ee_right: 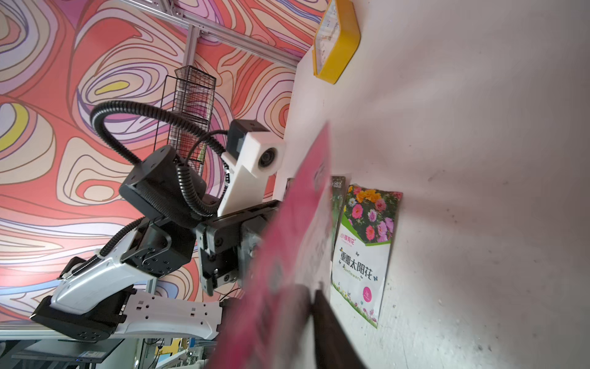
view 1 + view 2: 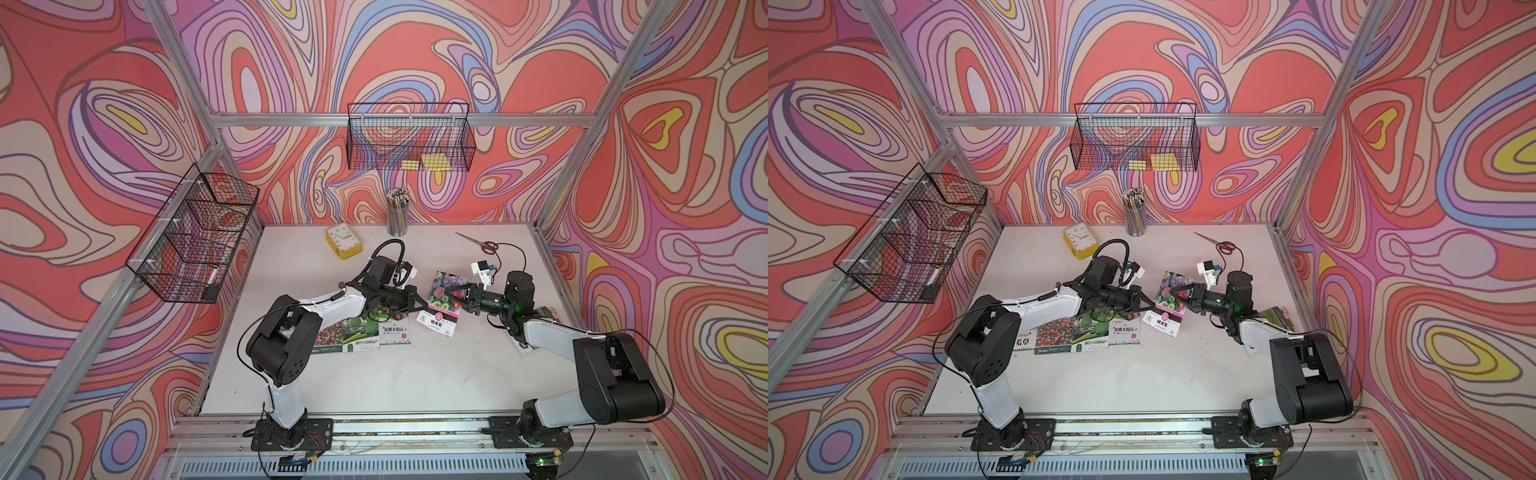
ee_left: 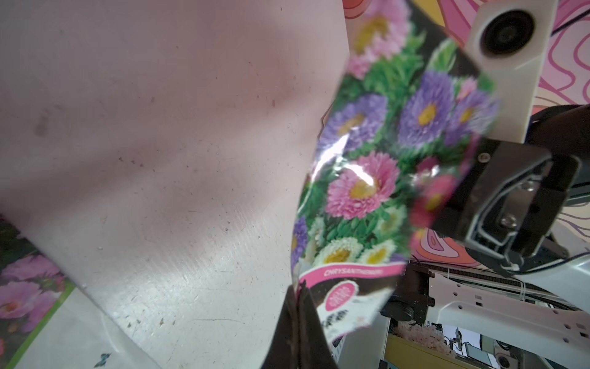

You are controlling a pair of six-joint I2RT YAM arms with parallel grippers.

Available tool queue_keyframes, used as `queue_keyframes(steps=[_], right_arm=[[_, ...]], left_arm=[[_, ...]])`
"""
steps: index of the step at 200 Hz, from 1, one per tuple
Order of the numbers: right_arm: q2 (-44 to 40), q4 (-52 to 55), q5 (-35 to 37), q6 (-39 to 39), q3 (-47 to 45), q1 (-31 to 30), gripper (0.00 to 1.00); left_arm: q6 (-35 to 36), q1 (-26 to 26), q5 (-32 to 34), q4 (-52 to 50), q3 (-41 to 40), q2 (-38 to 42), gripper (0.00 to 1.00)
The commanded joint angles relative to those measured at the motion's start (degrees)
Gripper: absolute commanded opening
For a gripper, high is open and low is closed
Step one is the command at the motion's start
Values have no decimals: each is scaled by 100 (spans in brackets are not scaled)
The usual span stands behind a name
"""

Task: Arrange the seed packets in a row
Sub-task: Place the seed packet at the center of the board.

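The seed packet (image 2: 439, 289) at the left gripper's (image 2: 421, 307) tips showed purple, pink and white flowers on green, with a pink band. Its back was magenta.

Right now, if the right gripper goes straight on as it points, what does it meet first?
The right gripper would first meet the flower packet between its open jaws; just beyond, probably the left gripper, shut on that packet's corner.
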State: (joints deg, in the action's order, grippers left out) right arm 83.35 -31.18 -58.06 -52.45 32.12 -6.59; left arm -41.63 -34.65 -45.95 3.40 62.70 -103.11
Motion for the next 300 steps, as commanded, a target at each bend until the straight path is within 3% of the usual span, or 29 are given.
queue_keyframes(steps=[1,22,82,127,141,158,176,185,193,206,220,237,253,300], right_arm=[[-199,807,449,467,55,-38,58],[-206,1051,648,559,30,-40,62],[-28,-460,345,-345,-527,-61,60],[-34,-885,296,-655,-610,-62,46],[-15,-976,312,-705,-649,-62,39],[15,-1087,358,-763,-697,-66,23],[45,-1127,400,-776,-711,-63,0],[57,-1063,428,-748,-720,-62,0],[61,-919,436,-639,-710,-66,0],[27,-544,499,-378,-702,-68,0],[-38,191,665,164,-656,-62,0],[-74,924,889,702,-598,-70,0],[15,1196,1047,910,-559,-103,0],[553,1678,1717,1245,-220,-715,0]], left_arm=[[-391,-72,238,534,-319,444,0],[-752,-85,796,917,-779,805,0],[-1816,-242,1983,2557,-1536,1071,0],[-2116,-349,2150,2923,-1532,877,0],[-2182,-351,2124,2946,-1526,813,0],[-2257,-357,2049,3016,-1513,723,0],[-2306,-366,1986,3038,-1520,688,0],[-2325,-366,1902,3019,-1508,685,0],[-2277,-362,1813,2887,-1477,714,16],[-2023,-350,1809,2288,-1385,892,53],[-1424,-308,2248,853,-1181,1308,74],[-738,-241,3066,-683,-933,1824,79],[-450,-94,3533,-1369,-918,2260,82],[-268,264,3838,-1781,-1207,3056,84]])
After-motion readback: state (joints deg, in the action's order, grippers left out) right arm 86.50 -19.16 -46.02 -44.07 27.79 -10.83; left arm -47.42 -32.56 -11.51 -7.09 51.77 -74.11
